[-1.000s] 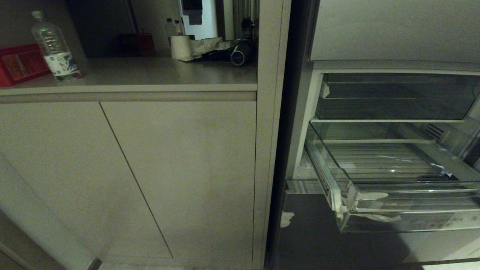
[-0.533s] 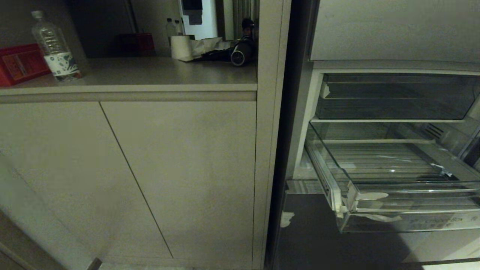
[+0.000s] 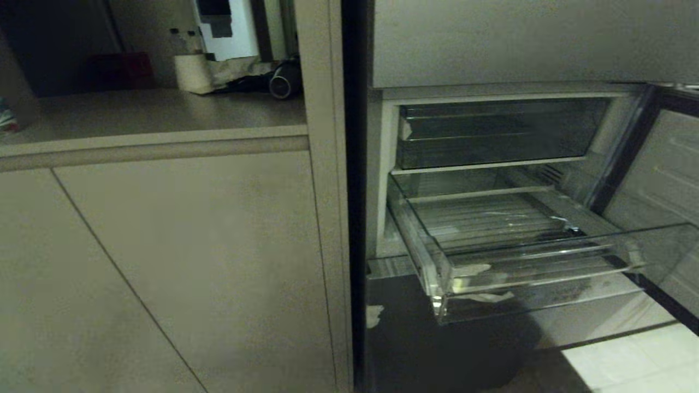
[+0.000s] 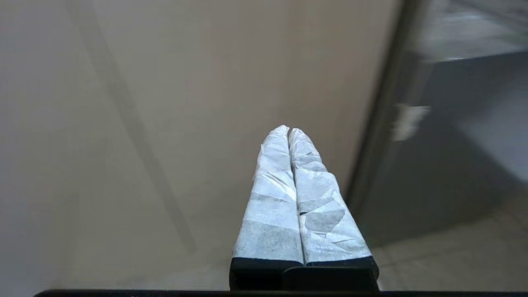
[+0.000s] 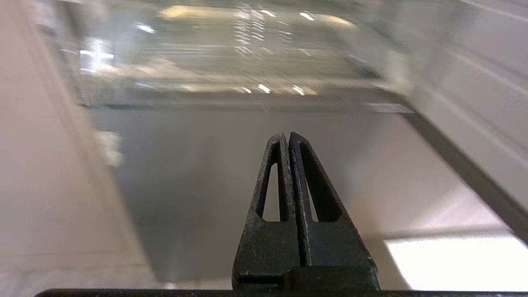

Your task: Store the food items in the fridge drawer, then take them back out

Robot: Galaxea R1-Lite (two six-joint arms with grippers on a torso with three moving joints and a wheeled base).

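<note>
Notably, no food items show in any view; where they lie cannot be told. Fridge drawer (image 3: 524,256) stands pulled out from the open fridge, clear plastic, ribbed floor bare, whitish tape scraps (image 3: 472,270) on its front edge. Upper bin (image 3: 491,136) sits pushed in above it. Open fridge door (image 3: 655,180) stands just beside the drawer's right end. Neither arm shows in the head view. Left gripper (image 4: 288,131), fingers wrapped in pale tape, jaws pressed together, nothing between them, faces a beige cabinet front (image 3: 180,262). Right gripper (image 5: 286,135), bare black fingers, jaws likewise pressed together and empty, points toward the drawer's front wall (image 5: 231,88). Handling, as judged: the drawer looks thin-walled, rigid and slick, likely light when empty; best taken along the front lip, with gentle force, as clear plastic may crack or flex. A rounded food lump would probably want a wide grip across its middle. Room: the drawer mouth is open from above in its front part, with the upper bin close over the back part; the door edge on the right and the cabinet's upright panel (image 3: 322,164) on the left hem in sideways travel.
</note>
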